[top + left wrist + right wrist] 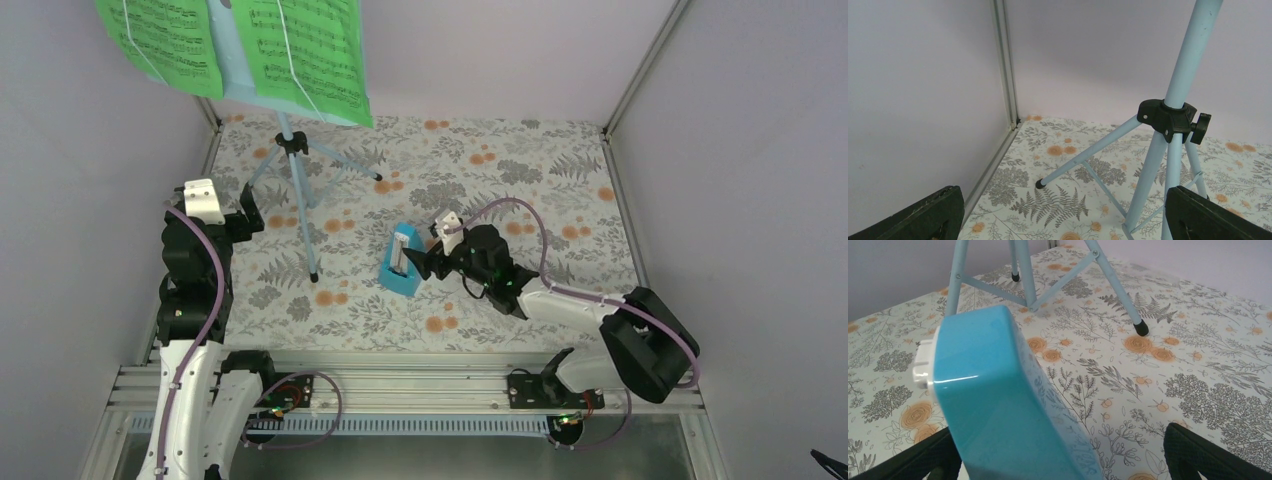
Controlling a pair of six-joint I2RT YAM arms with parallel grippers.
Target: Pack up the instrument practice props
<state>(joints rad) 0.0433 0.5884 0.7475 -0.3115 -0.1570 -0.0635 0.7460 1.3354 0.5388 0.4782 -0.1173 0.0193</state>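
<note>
While its fingers [1198,455] stand apart, the right tool [424,255] has the blue metronome [998,400] between them.

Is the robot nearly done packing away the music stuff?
Not yet, nothing looks packed. The music stand is upright with the green pages on it. The right gripper has open jaws at the blue metronome, not closed on it. The left gripper, jaws open, faces the stand's legs. Everything is left to put away.

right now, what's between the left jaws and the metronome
One front leg of the music stand stands between them on the flowered tabletop; the top view shows it.
</note>
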